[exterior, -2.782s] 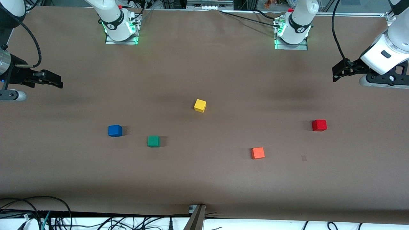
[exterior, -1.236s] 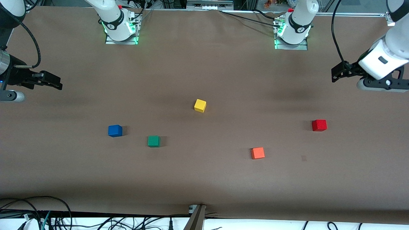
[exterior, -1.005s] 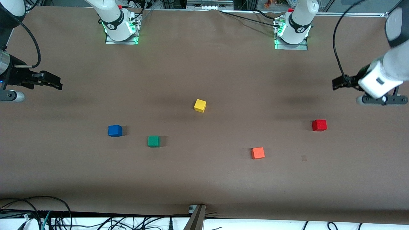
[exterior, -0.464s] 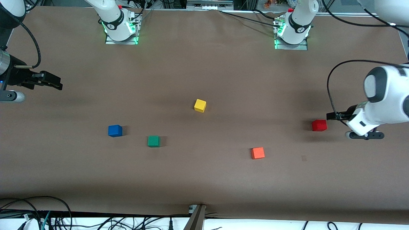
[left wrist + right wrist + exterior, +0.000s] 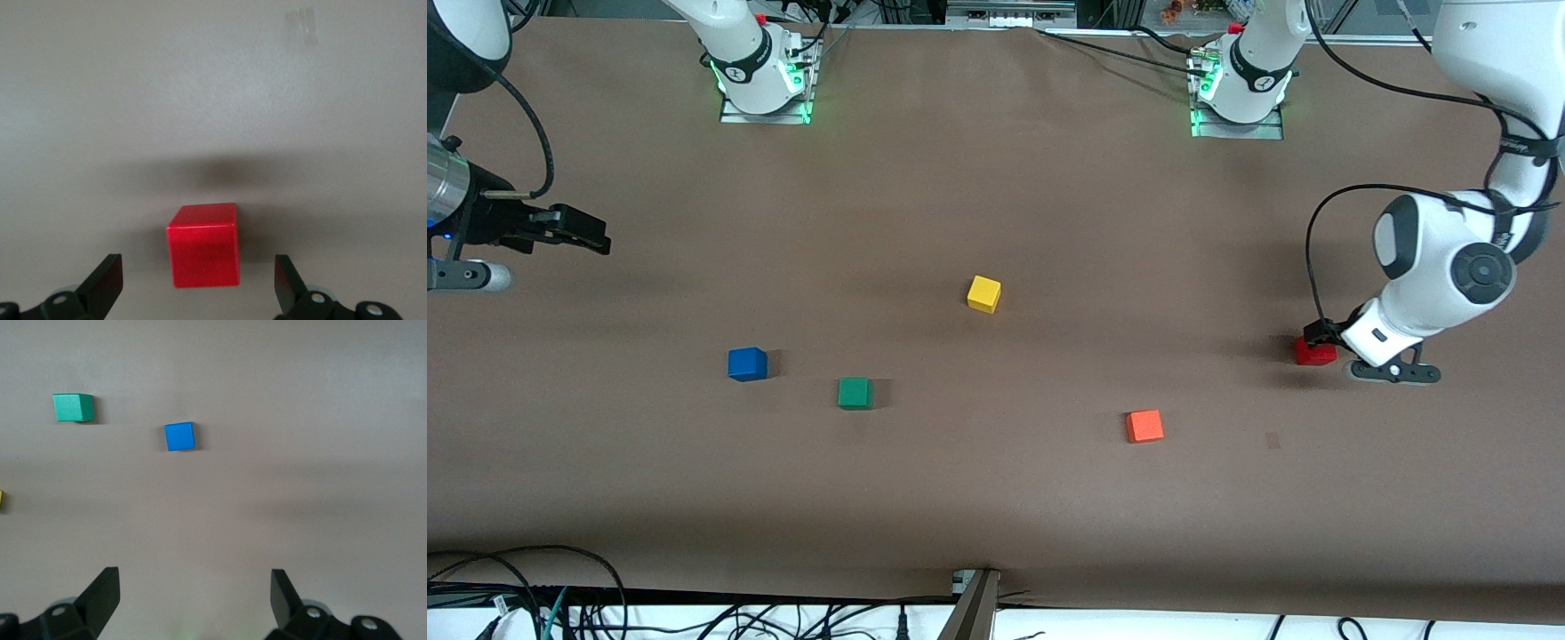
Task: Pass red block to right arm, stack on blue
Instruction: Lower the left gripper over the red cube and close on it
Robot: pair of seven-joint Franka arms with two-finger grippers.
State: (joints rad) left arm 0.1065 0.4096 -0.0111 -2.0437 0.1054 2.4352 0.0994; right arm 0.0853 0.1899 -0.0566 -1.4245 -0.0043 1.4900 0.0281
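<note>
Change: the left gripper (image 5: 1319, 333) had dropped from above the table's left-arm end down over the red block (image 5: 1313, 353).
Left claw: spread wide, block still below its fingers, untouched.
Right gripper (image 5: 591, 234): waited open, empty.
Blue (image 5: 747, 364): smooth cube on matte brown table (image 5: 996, 498), beside the green cube (image 5: 855, 392).

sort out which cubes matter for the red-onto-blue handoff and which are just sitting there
Part of the job:
- red block, below the open fingers of the left end effector
- blue cube
- right end effector, open, waiting at its end of the table

Lying about:
- green cube
- yellow cube
- orange cube
</note>
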